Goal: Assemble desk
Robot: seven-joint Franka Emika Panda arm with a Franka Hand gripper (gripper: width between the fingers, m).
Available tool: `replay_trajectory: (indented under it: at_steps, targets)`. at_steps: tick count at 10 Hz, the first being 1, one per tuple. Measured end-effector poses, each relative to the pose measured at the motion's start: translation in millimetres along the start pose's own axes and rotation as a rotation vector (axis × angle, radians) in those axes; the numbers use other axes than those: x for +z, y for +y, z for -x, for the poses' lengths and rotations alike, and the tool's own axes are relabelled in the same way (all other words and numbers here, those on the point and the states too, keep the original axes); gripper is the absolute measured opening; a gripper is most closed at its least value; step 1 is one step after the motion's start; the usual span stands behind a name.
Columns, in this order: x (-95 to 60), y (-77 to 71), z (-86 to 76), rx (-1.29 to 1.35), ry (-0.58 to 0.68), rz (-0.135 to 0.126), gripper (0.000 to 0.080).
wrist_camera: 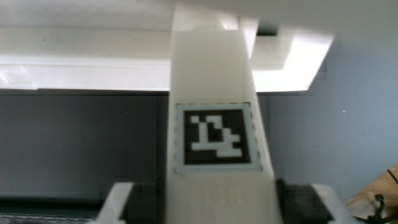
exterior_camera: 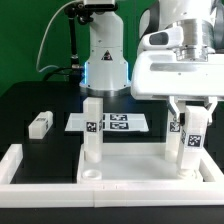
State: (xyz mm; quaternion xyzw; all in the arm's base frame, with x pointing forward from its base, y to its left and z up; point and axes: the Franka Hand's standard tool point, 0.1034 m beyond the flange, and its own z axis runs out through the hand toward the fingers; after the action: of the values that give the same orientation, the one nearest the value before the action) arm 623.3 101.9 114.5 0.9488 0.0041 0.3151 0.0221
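The white tabletop panel [exterior_camera: 130,172] lies flat at the front of the table. One white leg block [exterior_camera: 92,130] stands upright on its left part, with marker tags on its side. My gripper [exterior_camera: 190,118] is shut on a second leg block [exterior_camera: 190,150], held upright with its lower end at the panel's right part. In the wrist view this leg [wrist_camera: 217,90] fills the middle, showing a black-and-white tag, and my gripper [wrist_camera: 217,208] clamps it from both sides. A third leg block [exterior_camera: 40,124] lies loose at the exterior view's left. A fourth leg stands upright just behind the held one.
The marker board [exterior_camera: 112,123] lies flat behind the left standing leg. The robot's base [exterior_camera: 103,55] stands at the back. A low white border wall [exterior_camera: 14,160] runs along the left and front of the work area.
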Motion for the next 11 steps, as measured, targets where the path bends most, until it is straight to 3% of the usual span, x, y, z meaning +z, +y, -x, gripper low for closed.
replay_trajectory:
  at_steps: [6, 7, 8, 9, 11]
  targets:
    - [-1.7, -1.4, -3.6, -0.02, 0.04, -0.003, 0.0298]
    - [-1.7, -1.7, -3.6, -0.025, 0.04, -0.003, 0.0468]
    - [-1.7, -2.0, -3.7, -0.03, 0.04, -0.004, 0.0468]
    - [-1.7, -2.2, -3.7, -0.034, 0.04, -0.004, 0.0613]
    - [-1.8, -2.5, -3.7, -0.04, 0.041, -0.004, 0.0638]
